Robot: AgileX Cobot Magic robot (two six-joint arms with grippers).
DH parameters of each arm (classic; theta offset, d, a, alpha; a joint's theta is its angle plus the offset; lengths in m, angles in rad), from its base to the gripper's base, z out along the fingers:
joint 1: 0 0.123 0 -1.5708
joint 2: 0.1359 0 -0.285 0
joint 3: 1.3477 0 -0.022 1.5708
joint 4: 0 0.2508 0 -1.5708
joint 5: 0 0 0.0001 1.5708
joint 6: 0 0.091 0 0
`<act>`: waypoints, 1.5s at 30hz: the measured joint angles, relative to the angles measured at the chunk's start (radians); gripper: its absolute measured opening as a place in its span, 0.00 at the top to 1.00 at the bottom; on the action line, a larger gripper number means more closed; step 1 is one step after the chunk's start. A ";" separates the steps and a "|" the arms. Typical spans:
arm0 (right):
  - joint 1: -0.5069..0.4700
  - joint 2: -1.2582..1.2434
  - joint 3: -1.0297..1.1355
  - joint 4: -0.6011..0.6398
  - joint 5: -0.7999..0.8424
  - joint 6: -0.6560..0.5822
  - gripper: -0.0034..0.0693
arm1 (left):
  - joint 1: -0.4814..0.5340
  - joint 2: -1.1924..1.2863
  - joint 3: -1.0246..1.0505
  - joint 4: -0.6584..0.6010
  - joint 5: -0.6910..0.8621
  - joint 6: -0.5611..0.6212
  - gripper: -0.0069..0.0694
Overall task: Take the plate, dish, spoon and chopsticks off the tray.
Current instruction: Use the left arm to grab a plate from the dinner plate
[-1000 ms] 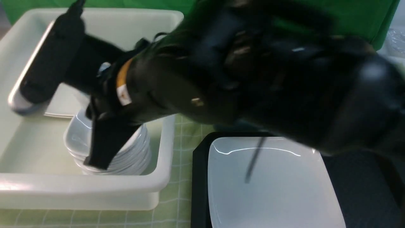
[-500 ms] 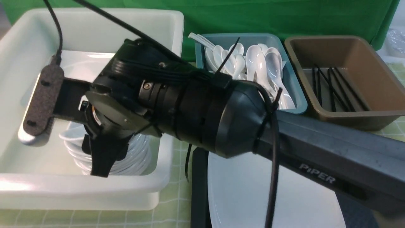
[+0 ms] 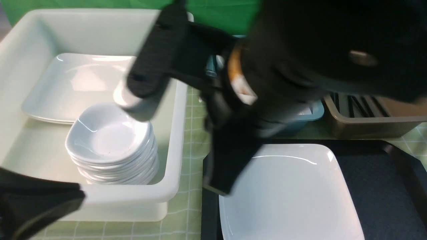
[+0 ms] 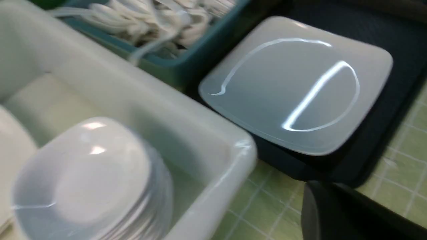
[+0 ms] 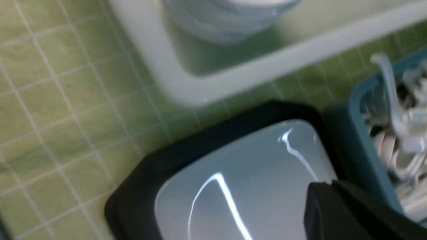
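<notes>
since half a second ago the right gripper (image 3: 221, 131) has swung off the white bin (image 3: 20, 66) toward the middle of the frame. this uncovers the stack of bowls (image 3: 110, 140), and the left arm (image 3: 33, 203) has come into the lower left corner.

front view: the right gripper, blurred, hangs at centre over the bin's right wall and the left edge of the tray (image 3: 383, 186). its fingers (image 3: 150, 60) are nearly together with nothing between them. one end of the gripper, pale-tipped, reaches to upper centre-left, and the other overlaps the plate's left edge. the plate (image 3: 293, 196) lies flat on the tray at lower right, on its left part. in the white bin at left the bowls stand at the front, with a second plate (image 3: 66, 86) behind them. at the right edge a brown bin (image 3: 373, 125) holds black sticks (image 3: 360, 105). a teal bin (image 3: 312, 115) shows beside it, mostly hidden by the arm.

left wrist view: the plate (image 4: 300, 90) sits on the tray (image 4: 333, 166), just beside the white bin's corner (image 4: 233, 150) and the teal bin (image 4: 186, 63) of white spoons (image 4: 166, 20). the bowls (image 4: 90, 176) are inside the white bin. a black piece of the left gripper (image 4: 350, 213) shows over the green mat (image 4: 400, 143). i cannot tell whether its fingers are apart or together.

right wrist view: one black finger (image 5: 350, 213) is over the plate (image 5: 240, 193), near the teal bin (image 5: 363, 150). the tray's corner (image 5: 140, 200) rests on the mat (image 5: 50, 100), near the white bin's wall (image 5: 233, 76).
</notes>
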 joint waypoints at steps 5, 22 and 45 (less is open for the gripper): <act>-0.002 -0.343 0.336 0.000 0.000 0.213 0.91 | -0.138 0.233 -0.001 0.026 -0.052 0.061 0.89; -0.002 -1.062 0.736 0.011 0.001 0.499 0.91 | -0.464 0.986 -0.190 0.256 -0.226 0.210 0.63; -0.002 -1.111 0.738 0.011 0.001 0.427 0.90 | -0.468 1.166 -0.205 0.454 -0.351 0.182 0.44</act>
